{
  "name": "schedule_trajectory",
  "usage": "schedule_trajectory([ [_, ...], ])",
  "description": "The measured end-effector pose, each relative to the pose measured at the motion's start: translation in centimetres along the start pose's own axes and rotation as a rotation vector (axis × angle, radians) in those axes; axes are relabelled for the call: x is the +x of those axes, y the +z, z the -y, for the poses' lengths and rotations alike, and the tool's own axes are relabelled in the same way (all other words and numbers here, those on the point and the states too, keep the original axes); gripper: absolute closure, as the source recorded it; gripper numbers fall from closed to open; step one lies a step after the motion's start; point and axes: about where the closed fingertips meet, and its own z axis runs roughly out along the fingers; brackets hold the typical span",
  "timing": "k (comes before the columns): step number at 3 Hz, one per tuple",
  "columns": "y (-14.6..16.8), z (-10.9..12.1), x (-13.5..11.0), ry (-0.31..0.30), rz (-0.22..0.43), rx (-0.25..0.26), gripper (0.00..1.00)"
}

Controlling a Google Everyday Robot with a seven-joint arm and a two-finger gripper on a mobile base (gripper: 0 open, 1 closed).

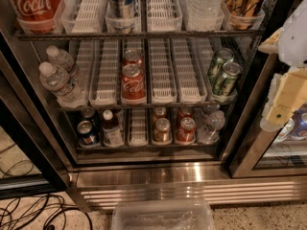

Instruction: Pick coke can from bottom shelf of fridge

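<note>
The fridge [144, 171] stands open in front of me. On its bottom shelf [144, 147] the coke can [186, 130] is bright red and stands upright in a white lane right of centre. A duller brownish-red can [162, 130] stands just left of it, and another red can stands behind each. A dark blue can [88, 133] and a small bottle [112, 128] stand at the shelf's left, and a clear bottle [211, 126] at its right. My gripper [280, 110], white and tan, hangs at the right edge of the view, outside the fridge, well right of the coke can and slightly above it.
The middle shelf holds water bottles [60, 80], two red cans [133, 83] and green cans [223, 75]. The rack above holds a large red can [33, 6] and other drinks. A clear plastic bin [163, 215] sits on the floor in front. Cables [29, 214] lie at the left.
</note>
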Motion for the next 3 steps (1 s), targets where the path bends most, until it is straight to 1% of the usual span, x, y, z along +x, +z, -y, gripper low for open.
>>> schedule_trajectory([
  [1,0.0,0.0,0.0,0.0,0.0,0.0,0.0],
  [2,0.2,0.5,0.5,0.053,0.06,-0.049,0.0],
  [3,1.4,1.0,0.9,0.103,0.063,-0.126,0.0],
])
